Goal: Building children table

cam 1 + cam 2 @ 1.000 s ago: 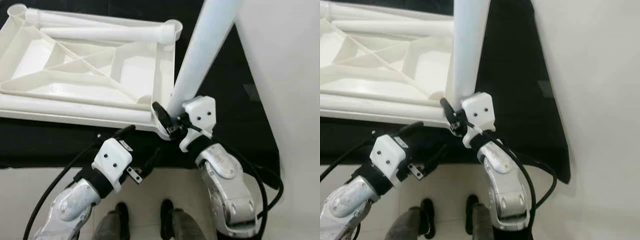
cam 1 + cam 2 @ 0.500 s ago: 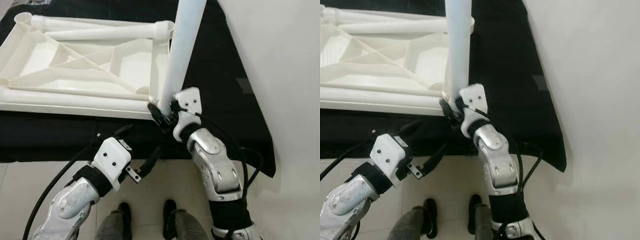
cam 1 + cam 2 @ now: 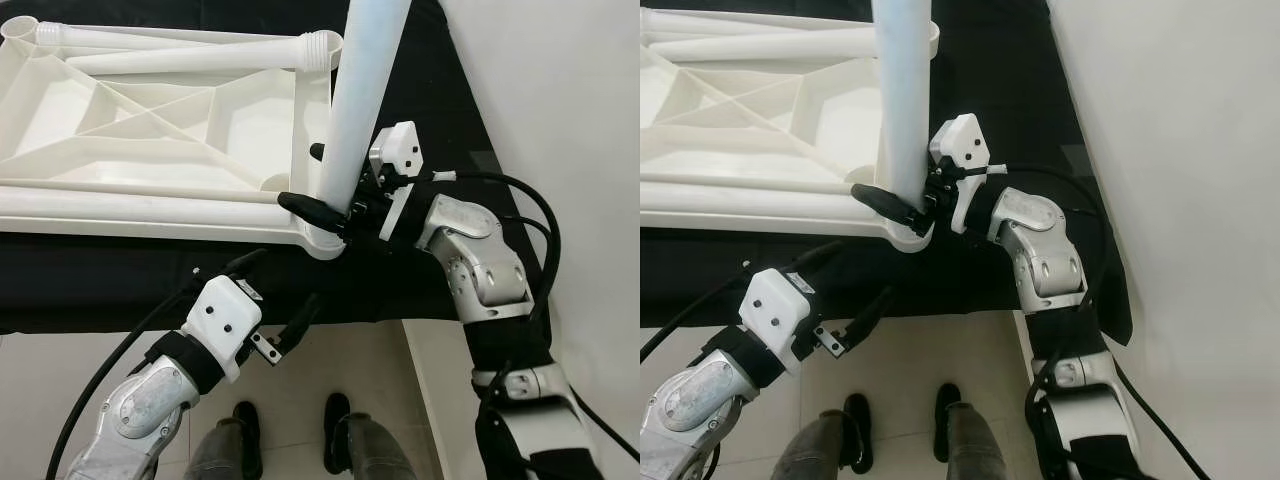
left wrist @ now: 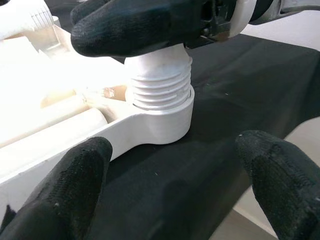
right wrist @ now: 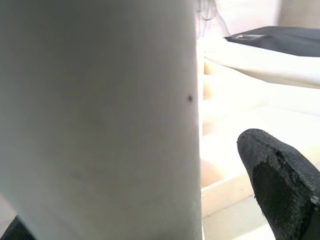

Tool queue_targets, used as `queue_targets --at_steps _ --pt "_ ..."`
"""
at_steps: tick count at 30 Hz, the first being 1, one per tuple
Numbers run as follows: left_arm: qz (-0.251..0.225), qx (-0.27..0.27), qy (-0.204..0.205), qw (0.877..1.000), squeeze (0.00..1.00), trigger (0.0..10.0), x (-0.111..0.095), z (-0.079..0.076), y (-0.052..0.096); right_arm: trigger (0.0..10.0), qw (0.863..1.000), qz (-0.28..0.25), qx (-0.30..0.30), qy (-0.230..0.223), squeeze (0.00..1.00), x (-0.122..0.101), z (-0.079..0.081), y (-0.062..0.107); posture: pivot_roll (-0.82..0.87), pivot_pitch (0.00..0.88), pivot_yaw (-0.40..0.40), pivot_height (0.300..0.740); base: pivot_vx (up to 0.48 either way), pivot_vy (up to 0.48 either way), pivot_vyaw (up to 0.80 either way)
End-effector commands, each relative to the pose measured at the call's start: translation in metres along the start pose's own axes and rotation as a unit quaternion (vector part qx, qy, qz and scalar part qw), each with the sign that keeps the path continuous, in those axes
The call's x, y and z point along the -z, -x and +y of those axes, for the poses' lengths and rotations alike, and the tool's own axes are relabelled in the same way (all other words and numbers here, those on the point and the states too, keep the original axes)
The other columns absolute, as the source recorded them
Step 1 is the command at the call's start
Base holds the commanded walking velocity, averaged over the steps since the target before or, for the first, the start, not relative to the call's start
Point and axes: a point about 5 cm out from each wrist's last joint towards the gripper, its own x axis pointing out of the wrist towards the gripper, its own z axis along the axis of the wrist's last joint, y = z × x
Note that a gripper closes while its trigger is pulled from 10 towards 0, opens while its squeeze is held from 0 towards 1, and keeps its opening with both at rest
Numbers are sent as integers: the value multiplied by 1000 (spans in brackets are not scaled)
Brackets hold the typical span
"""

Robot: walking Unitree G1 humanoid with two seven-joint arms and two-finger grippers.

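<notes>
The white plastic table top point(image 3: 60, 110) lies upside down on a black cloth. One white leg point(image 3: 355, 110) stands nearly upright in its near right corner socket point(image 4: 160, 122). Several turns of the leg's thread point(image 4: 160, 80) show above the socket. My right gripper point(image 3: 325, 185) is open around the leg just above the socket, reaching in from the right, with one finger point(image 3: 880, 200) across the leg's front. My left gripper point(image 3: 288, 278) hangs open below that corner, at the cloth's front edge, holding nothing. Three more legs point(image 3: 200, 57) lie loose on the table top.
The black cloth point(image 3: 450, 100) covers the low surface under the table top and ends near a white wall point(image 3: 570, 100) on the right. Pale floor tiles point(image 3: 40, 380) and a person's feet point(image 3: 240, 430) are below. Black cables run along both arms.
My right arm has swung from the near side to the right of the leg, its gripper now open around the base. The leg now stands straighter in the socket. The left arm has stayed put.
</notes>
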Motion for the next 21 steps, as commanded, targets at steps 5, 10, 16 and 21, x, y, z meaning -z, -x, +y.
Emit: queue_targets --at_steps 5,10,16,21 --pt "12 -3 5 1000 0 10000 6 -2 3 4863 997 -5 -71 -25 0 -1 -13 6 129 378 -99 740 0 0 0" --pt "16 -3 7 1000 0 10000 8 -3 5 0 996 -9 -86 -36 0 0 -21 12 125 377 -97 740 0 0 0" --pt "23 1 12 1000 0 10000 12 -5 7 0 996 -9 -77 -39 0 9 -24 18 119 377 -92 740 0 0 0" --pt "32 0 14 999 0 10000 17 -5 11 0 998 23 30 -52 0 35 -11 22 109 380 -109 740 0 0 0"
